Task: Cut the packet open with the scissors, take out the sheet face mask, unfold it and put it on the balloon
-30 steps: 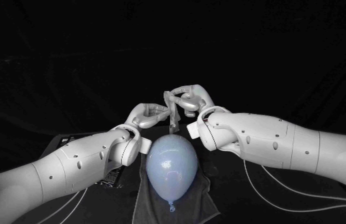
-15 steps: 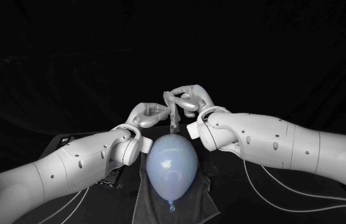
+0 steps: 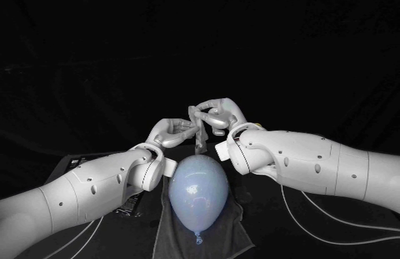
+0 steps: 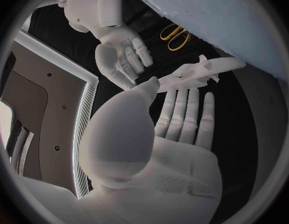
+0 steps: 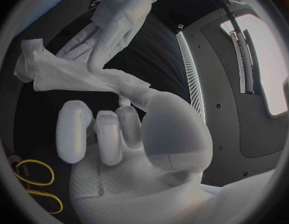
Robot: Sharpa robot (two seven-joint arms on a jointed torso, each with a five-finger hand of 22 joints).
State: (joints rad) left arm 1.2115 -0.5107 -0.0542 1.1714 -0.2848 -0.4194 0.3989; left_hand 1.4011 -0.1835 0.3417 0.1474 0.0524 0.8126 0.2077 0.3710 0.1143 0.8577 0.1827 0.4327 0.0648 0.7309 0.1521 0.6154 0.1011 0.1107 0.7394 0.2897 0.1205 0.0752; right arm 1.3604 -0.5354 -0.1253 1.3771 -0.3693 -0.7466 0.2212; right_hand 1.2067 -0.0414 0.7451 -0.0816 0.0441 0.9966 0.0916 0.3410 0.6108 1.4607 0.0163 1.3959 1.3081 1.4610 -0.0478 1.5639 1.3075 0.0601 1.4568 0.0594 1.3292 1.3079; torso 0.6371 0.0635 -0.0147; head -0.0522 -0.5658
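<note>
The pale blue balloon (image 3: 198, 187) lies on a dark cloth (image 3: 229, 236) near the table's front, its knot towards me. Above its far end my right hand holds the white sheet mask (image 3: 200, 137), still folded into a narrow crumpled strip. My left hand (image 3: 173, 133) is part open at one part of it, not yet pinching it. My right hand (image 3: 218, 113) grips it slightly higher and further back. The left wrist view has the mask (image 4: 200, 72) at the left thumb's tip, with the right hand (image 4: 122, 55) beyond. In the right wrist view the mask (image 5: 76, 74) stretches from the right thumb to the left hand (image 5: 113, 20).
The yellow-handled scissors (image 4: 174, 36) lie on the black table beyond the hands; the scissors (image 5: 32, 184) also appear beneath the right palm. A dark flat object (image 3: 73, 163) sits at the left, beside my left arm.
</note>
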